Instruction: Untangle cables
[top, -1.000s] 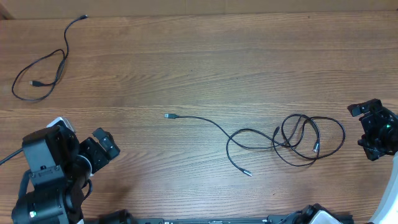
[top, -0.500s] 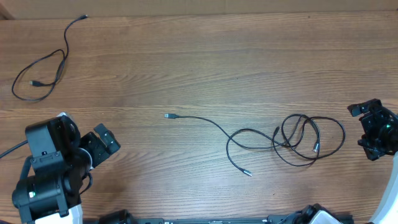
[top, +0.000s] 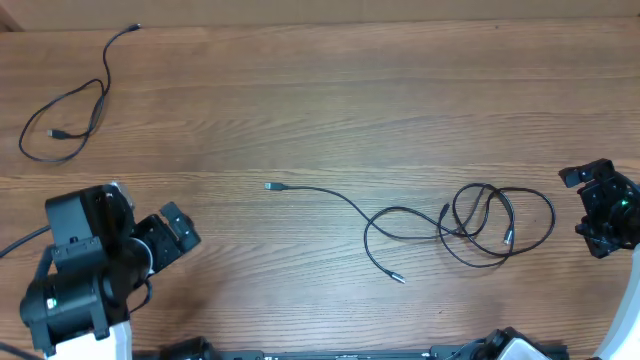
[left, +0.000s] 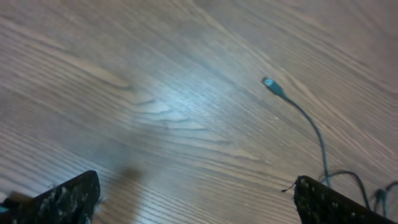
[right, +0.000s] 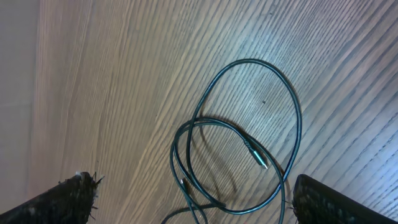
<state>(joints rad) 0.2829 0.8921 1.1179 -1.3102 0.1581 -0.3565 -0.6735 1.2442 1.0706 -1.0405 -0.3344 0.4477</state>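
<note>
3 cables (top: 460, 232) (2 tangled, 1 sep.)

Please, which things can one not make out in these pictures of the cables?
- Overhead: in the tangled cables, which wire lies over which is too small to tell.
- Left wrist: its finger and the edge hide the tangle.
- Right wrist: the bottom edge cuts the tangle off.

Single cable (top: 105, 70): thin, black, loosely looped, far left. Tangled cables (top: 460, 230): two black wires in overlapping loops, right; one plug end (top: 270, 186) extends toward centre.
</note>
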